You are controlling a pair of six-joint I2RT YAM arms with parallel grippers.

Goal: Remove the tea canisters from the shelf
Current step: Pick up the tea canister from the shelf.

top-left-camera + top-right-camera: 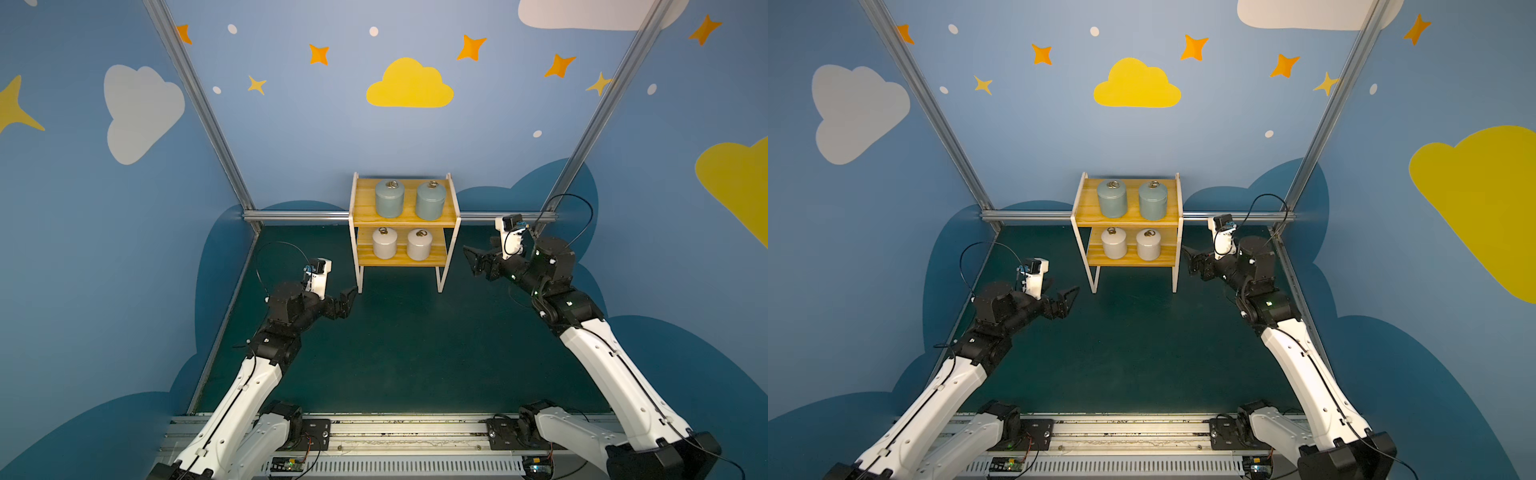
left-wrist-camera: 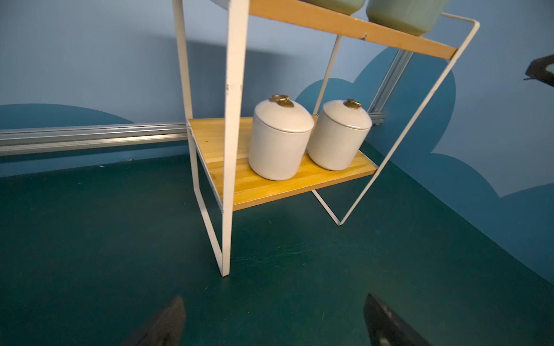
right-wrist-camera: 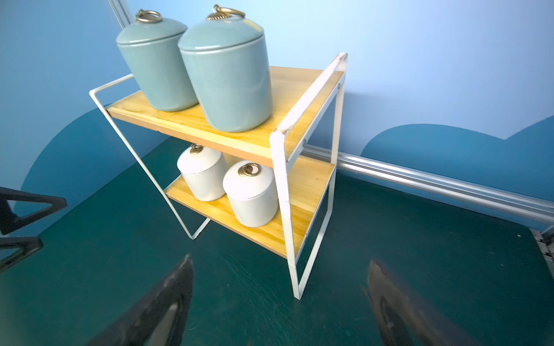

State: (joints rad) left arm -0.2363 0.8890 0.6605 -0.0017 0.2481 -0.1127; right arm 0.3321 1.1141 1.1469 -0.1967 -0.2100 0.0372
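Observation:
The shelf point(image 1: 415, 222) stands at the back middle of the green table. Two blue-grey tea canisters point(image 1: 390, 199) point(image 1: 430, 202) stand on its upper board, two white ones point(image 1: 385, 244) point(image 1: 419, 246) on the lower board. My left gripper point(image 1: 352, 291) hovers open just off the shelf's front left leg, nothing between its fingers point(image 2: 180, 311). My right gripper point(image 1: 467, 253) is open and empty to the right of the lower board. The right wrist view shows both blue canisters point(image 3: 227, 78) and both white ones point(image 3: 251, 194) on the shelf point(image 3: 308, 99).
An aluminium rail point(image 1: 299, 215) runs along the back wall behind the shelf, with slanted posts at both corners. Blue painted walls close in the left and right sides. The arms' base rail point(image 1: 395, 432) lies along the front edge of the green mat point(image 1: 395, 340).

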